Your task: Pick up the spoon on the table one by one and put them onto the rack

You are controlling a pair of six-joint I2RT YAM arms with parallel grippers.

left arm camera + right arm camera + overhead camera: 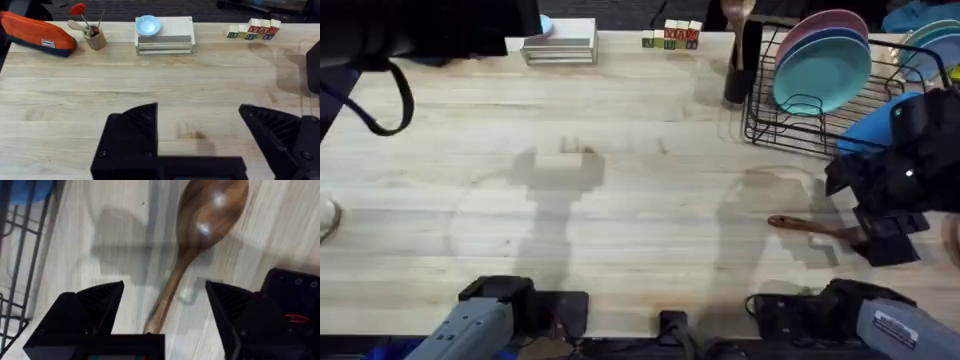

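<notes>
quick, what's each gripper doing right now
Left gripper: open, holding nothing, above bare table.
Right gripper: open, fingers either side of the spoon handle, not closed on it.

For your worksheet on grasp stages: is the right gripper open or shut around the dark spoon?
Open. The right gripper has its fingers spread either side of the spoon handle, which lies flat on the table.

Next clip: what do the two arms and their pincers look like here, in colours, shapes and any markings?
Both arms have grey links on black bases; the right arm carries a white label with small print, the left arm is plain. The left pincer and right pincer have black, wedge-shaped fingers with ribbed inner faces. The right wrist housing is black and blocky, with a small green light and a red marking.
</notes>
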